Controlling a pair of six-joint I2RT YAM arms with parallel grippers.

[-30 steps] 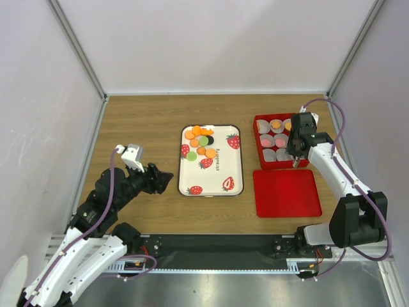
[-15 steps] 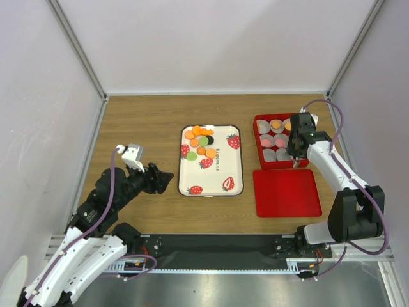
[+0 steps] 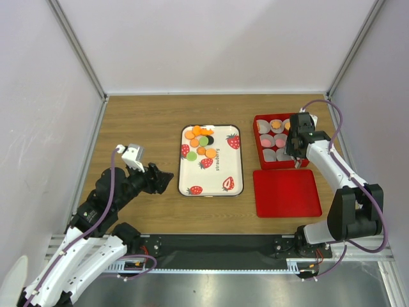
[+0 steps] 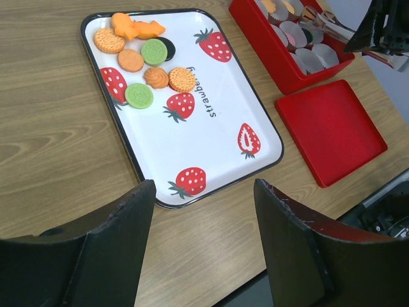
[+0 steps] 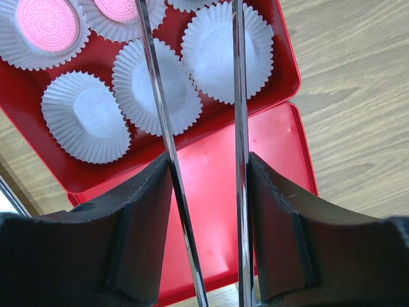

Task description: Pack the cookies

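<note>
wooden counter [image 3: 137, 121] is seen under everything. the left tool [image 4: 204, 188] is held high over it, with its two dark fingers [image 4: 108, 249] spread wide and nothing gripped between them. straight ahead of this tool a white tray [image 4: 217, 150] printed with strawberries is laid flat. the cookies [image 4: 154, 52] are gathered at the tray's end farthest from the tool: orange and green discs and one black, lying close together, some touching.

the right tool [image 3: 296, 161] is poised above a red box [image 3: 256, 142]. its long thin metal blades are kept a modest gap apart, and nothing is clamped between them. directly beneath the blades, white paper cups [image 5: 214, 51] are set in rows inside the box. only bare paper is shown in the cups nearest the tool, while two cups further along are each filled with a pink cookie [image 5: 48, 22]. in the row farthest from the arm's base, an orange cookie [image 3: 276, 124] is seen in a cup. a flat red lid [image 3: 287, 193] is laid on the counter just beside the box, on the base side of the right tool.
</note>
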